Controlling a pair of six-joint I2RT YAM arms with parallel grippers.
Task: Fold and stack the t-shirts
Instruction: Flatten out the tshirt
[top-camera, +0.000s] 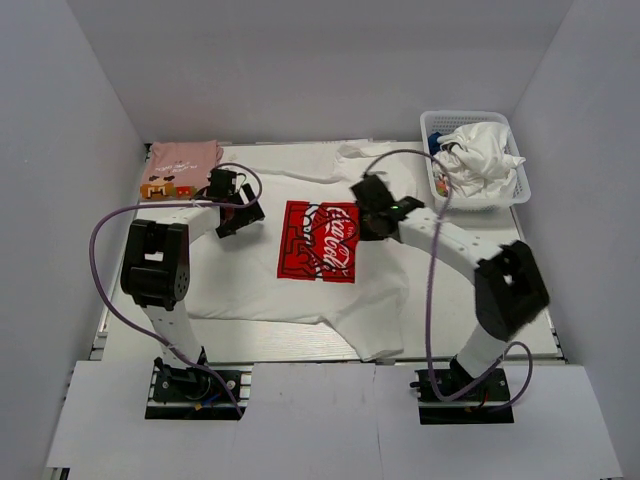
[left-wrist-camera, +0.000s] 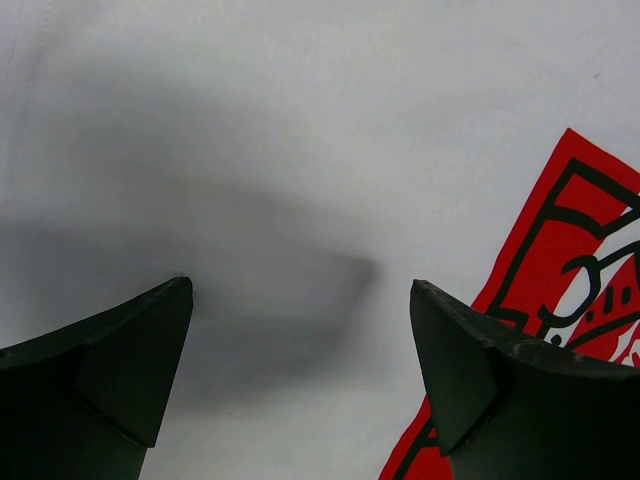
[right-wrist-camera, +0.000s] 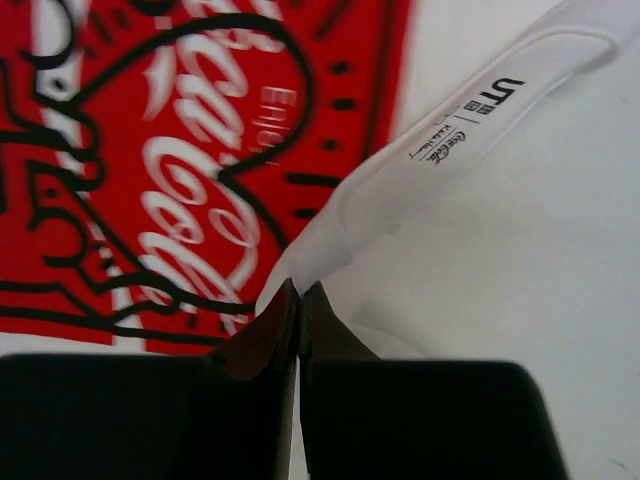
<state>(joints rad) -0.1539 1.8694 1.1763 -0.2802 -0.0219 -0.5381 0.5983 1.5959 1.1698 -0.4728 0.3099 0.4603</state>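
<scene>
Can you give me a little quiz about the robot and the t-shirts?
1. True or false: the left tool is open above the white t-shirt.
2. What is the right tool pinching? A) the basket B) the white t-shirt C) a cable
3. Fill in: the folded t-shirt at the table's far left corner is ____.
Key: 1 true; 2 B; 3 pink.
</scene>
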